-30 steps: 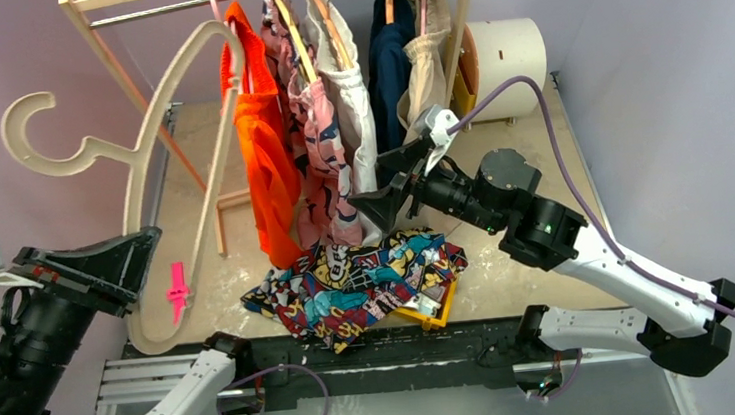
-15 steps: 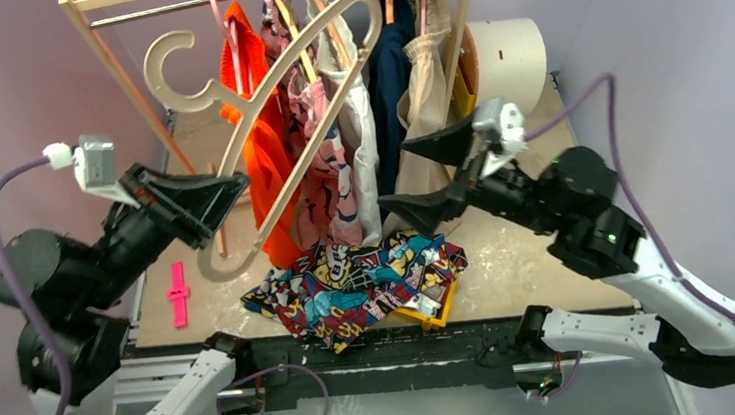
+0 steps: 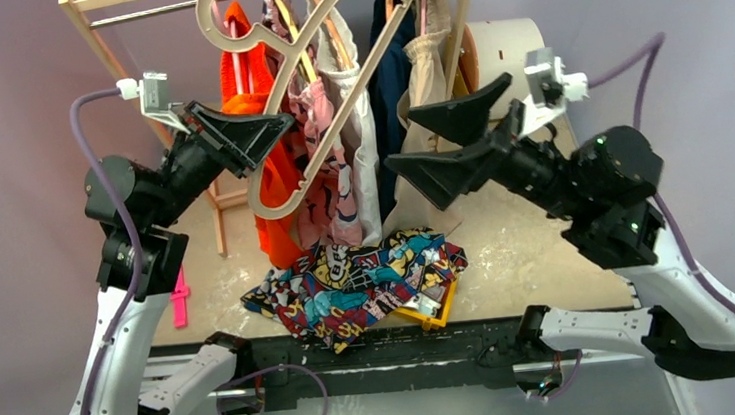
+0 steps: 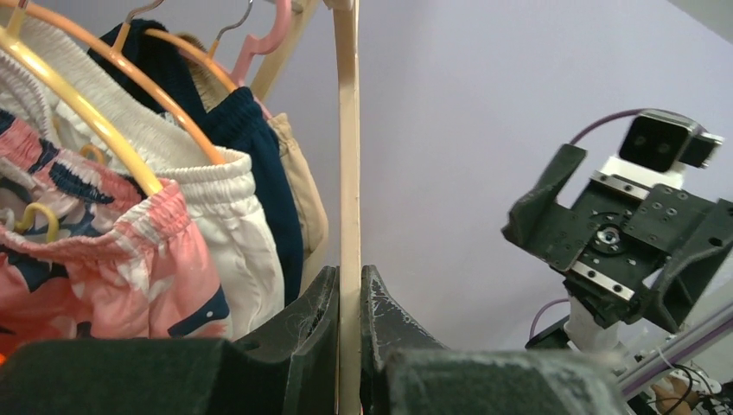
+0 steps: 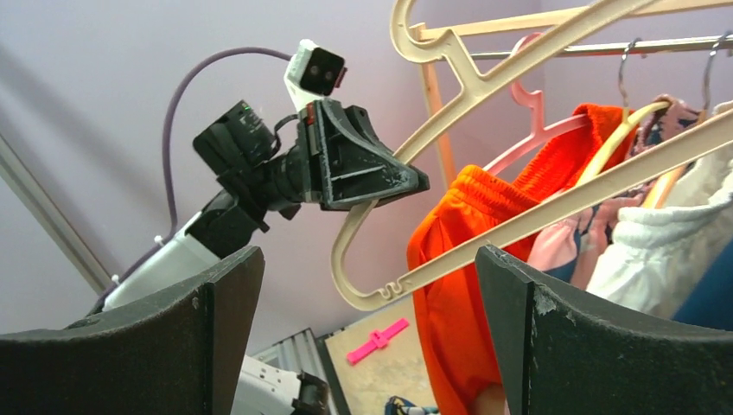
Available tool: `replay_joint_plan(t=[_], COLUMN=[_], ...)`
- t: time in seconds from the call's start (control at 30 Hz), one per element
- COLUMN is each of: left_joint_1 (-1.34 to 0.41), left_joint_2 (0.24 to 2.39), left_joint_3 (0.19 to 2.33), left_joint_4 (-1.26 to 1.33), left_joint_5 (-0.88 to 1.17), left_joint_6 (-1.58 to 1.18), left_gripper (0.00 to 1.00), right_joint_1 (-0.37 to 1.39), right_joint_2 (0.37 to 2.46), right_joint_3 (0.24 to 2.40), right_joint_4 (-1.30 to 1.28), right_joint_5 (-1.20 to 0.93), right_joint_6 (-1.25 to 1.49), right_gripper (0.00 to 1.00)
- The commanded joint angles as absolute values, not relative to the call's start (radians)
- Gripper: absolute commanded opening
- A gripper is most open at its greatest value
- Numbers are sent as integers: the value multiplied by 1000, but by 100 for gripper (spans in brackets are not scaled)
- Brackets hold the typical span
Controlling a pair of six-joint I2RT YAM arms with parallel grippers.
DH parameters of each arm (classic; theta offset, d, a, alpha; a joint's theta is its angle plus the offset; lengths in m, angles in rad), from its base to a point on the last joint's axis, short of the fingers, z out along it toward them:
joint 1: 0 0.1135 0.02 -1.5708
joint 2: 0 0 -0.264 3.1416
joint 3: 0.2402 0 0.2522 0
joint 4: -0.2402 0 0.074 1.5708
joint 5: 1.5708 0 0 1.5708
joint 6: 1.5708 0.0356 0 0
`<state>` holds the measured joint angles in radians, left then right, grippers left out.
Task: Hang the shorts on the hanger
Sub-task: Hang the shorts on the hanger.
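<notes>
The left gripper (image 4: 348, 290) is clenched on the cream hanger (image 4: 347, 164), gripping one thin bar of it and holding it high in front of the clothes on the rack (image 3: 175, 5). The right gripper (image 3: 400, 139) faces it from the other side with its jaws spread wide and nothing in them. The shorts (image 3: 355, 284) lie crumpled on the table (image 3: 538, 253) near its front edge (partly over a yellow object (image 3: 431, 312)), well below both grippers.
</notes>
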<state>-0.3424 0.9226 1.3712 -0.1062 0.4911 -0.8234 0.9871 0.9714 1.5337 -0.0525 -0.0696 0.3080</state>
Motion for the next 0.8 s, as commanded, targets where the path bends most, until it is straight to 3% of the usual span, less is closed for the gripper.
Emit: replay_joint_plan(t=[0.0,0.47,0.77], left_joint_1=[-338,-338,-338], left_joint_2=[861,832,847], left_joint_3=[1359,1314,1289], left_joint_4=[91,46,86], left_joint_5=[526,401,379], left_joint_6=[-848,-771,-746], left_gripper=[0,0,0], right_joint_1=[986,1010,1064], right_joint_2=[1062,1243,1359], right_joint_3=[1615,1707,1837], right_joint_4=[19,218,195], right_joint_5=[-85,-28,128], right_joint_6=[392,475,429], right_gripper=[93,91,89])
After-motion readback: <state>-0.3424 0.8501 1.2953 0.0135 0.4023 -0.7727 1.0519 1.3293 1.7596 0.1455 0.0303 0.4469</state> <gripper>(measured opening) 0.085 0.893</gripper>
